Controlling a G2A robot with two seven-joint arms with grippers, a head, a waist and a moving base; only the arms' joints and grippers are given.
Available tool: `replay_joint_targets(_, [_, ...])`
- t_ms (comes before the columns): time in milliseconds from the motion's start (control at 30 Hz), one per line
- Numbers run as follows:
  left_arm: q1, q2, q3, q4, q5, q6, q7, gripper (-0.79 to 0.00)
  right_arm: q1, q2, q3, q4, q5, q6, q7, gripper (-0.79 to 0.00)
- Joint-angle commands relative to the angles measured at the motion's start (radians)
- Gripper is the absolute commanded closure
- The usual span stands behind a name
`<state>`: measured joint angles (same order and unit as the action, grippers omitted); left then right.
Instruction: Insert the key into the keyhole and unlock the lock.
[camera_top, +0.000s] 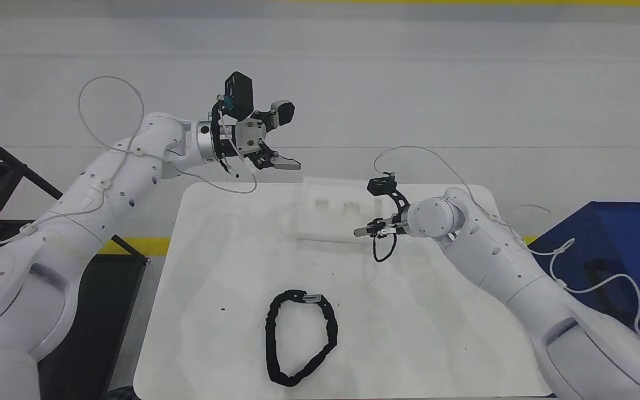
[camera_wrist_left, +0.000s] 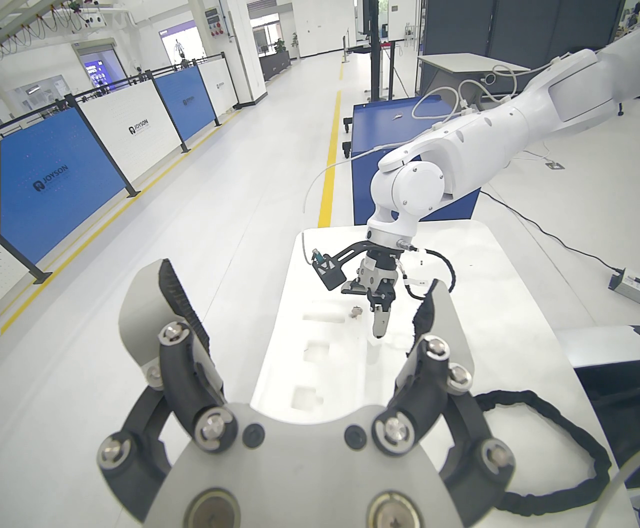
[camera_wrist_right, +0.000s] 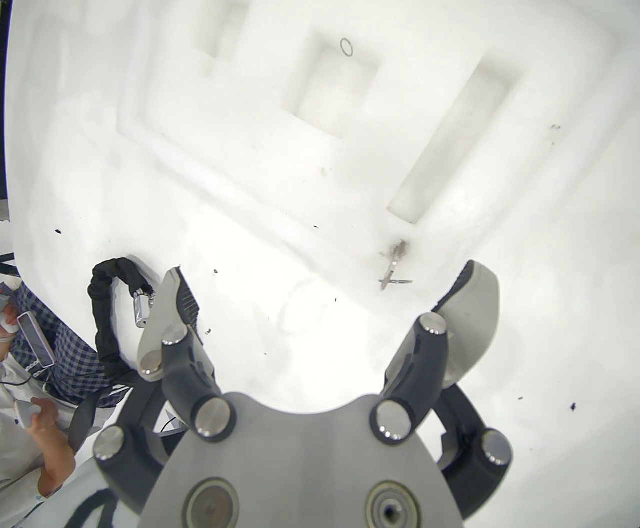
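Note:
A small metal key (camera_wrist_right: 392, 272) lies on the white foam block (camera_wrist_right: 250, 165), beside a long recess. My right gripper (camera_wrist_right: 325, 295) hovers open just above the block, with the key a little ahead of its fingertips and nothing between them. In the left wrist view the key (camera_wrist_left: 356, 312) lies close beside the right gripper (camera_wrist_left: 380, 320). The black chain lock (camera_top: 300, 335) lies in a loop on the white table (camera_top: 200, 300), its silver lock body (camera_wrist_right: 140, 307) at one end. My left gripper (camera_top: 265, 140) is open and held high beyond the table's far left corner, empty (camera_wrist_left: 300, 295).
The foam block (camera_top: 335, 210) sits at the table's far middle and has several rectangular recesses (camera_wrist_right: 340, 90). A blue cart (camera_top: 600, 240) stands off the table's right side. Bare tabletop lies between the block and the chain lock.

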<state>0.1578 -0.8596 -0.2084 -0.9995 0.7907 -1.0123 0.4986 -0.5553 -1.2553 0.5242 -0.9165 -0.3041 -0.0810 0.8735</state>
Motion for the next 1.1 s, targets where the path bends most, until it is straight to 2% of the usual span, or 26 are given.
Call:
replay_joint_targets(0, [0.000,0.000,0.000,0.000,0.000,0.000,0.000,-0.785,0.000,0.000,0.000,0.000,0.000,0.001,0.000,-0.785])
replay_joint_targets(367, [0.000,0.000,0.000,0.000,0.000,0.000,0.000,-0.785,-0.010,0.002,0.008,-0.017,-0.009,-0.002,-0.014,-0.785])
replay_joint_targets(500, [0.000,0.000,0.000,0.000,0.000,0.000,0.000,-0.785,0.000,0.005,-0.002,-0.041,-0.065,-0.033,0.068,-0.785])
replay_joint_targets(633, [0.000,0.000,0.000,0.000,0.000,0.000,0.000,-0.785,0.009,-0.003,-0.004,-0.016,-0.062,-0.074,0.107,-0.785])
replay_joint_targets(867, [0.000,0.000,0.000,0.000,0.000,0.000,0.000,-0.785,0.018,-0.026,0.003,0.075,-0.034,-0.111,0.088,-0.785])
replay_joint_targets(1067, [0.000,0.000,0.000,0.000,0.000,0.000,0.000,-0.785,0.027,-0.047,-0.003,0.114,-0.043,-0.108,0.078,-0.542])
